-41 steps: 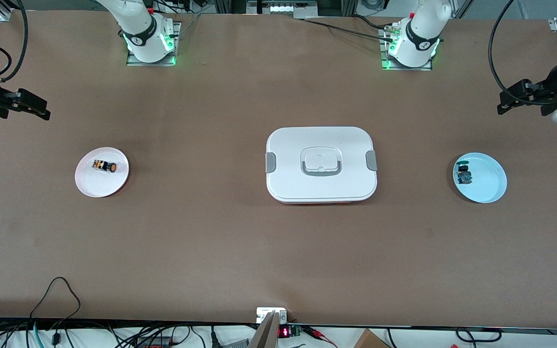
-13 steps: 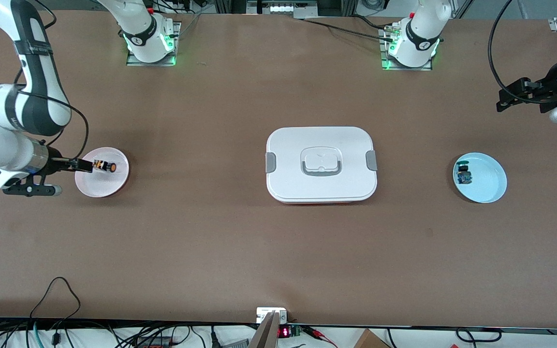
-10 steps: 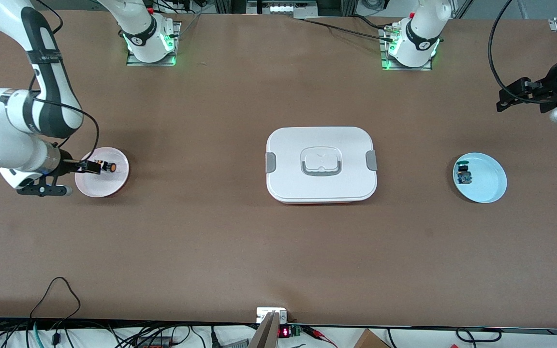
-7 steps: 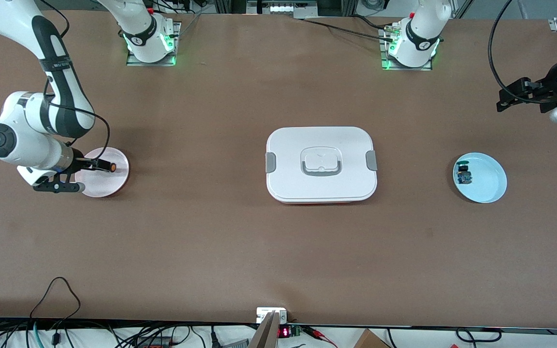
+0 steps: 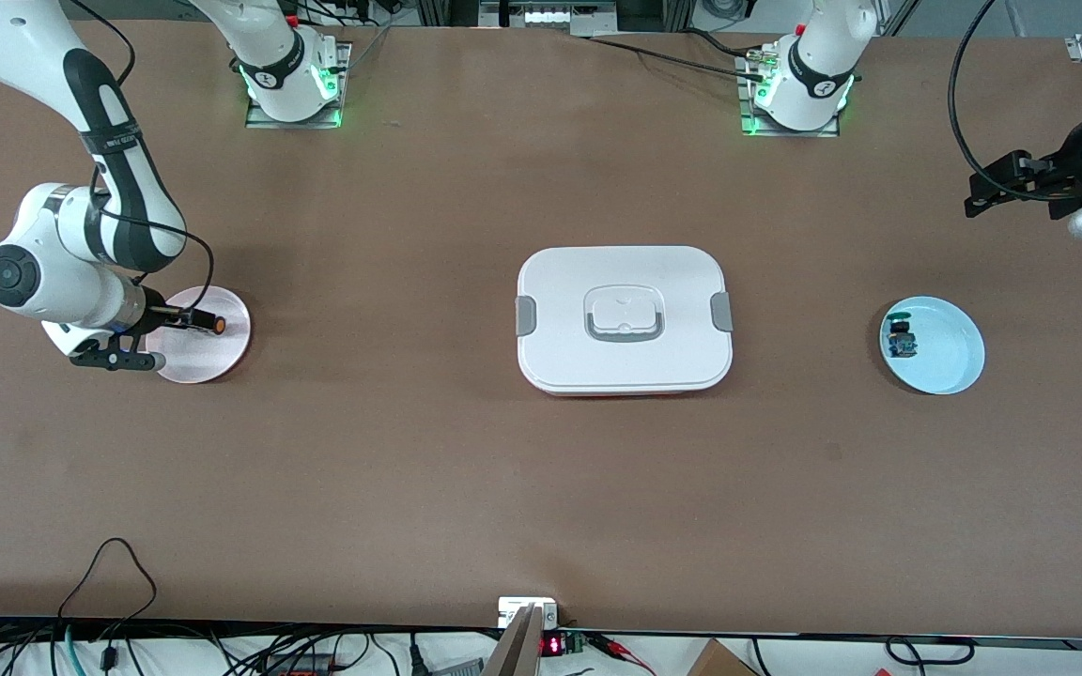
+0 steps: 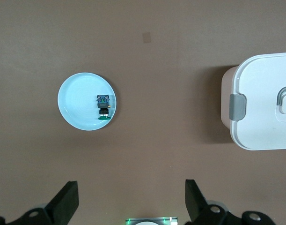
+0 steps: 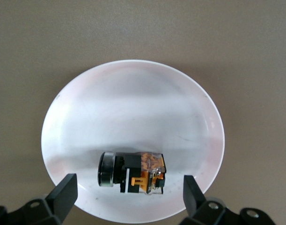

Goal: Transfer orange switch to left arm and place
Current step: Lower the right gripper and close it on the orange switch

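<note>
no legible text, labels (or numbers)

Bright, even overhead light; soft shadows, sharp focus.

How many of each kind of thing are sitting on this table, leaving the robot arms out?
Plates: 2, a pink plate and a blue plate.
Switches: 2, the orange switch and a green-capped switch.
Boxes: 1, the white box.
Total: 5.
</note>
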`<state>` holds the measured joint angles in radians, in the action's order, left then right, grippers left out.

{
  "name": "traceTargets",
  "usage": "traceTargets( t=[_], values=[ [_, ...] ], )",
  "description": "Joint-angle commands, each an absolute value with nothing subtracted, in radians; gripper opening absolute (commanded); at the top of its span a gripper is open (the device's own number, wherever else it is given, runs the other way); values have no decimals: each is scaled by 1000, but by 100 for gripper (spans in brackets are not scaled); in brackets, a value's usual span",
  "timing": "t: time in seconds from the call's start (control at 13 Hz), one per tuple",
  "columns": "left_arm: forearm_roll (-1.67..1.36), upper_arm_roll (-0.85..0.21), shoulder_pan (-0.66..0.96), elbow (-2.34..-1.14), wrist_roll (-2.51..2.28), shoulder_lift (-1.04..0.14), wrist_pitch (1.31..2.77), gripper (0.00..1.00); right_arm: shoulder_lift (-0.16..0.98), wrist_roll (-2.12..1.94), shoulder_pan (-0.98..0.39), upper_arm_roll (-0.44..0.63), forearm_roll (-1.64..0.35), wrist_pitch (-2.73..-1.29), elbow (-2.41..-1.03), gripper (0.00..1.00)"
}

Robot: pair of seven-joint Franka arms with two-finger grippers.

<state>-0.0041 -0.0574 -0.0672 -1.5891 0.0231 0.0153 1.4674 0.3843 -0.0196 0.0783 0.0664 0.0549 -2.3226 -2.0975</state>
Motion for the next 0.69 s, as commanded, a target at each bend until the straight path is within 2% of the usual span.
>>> traceTargets(
  t=[0.0,0.61],
  values=[
    [-15,-61,-69,-1552,12,0,1442,100,376,21,75,60,51,-2379,-2134,100],
    [-15,-61,-69,-1552,12,2,1442,100,391,26,80,60,49,-2437,-2190,100]
  ],
)
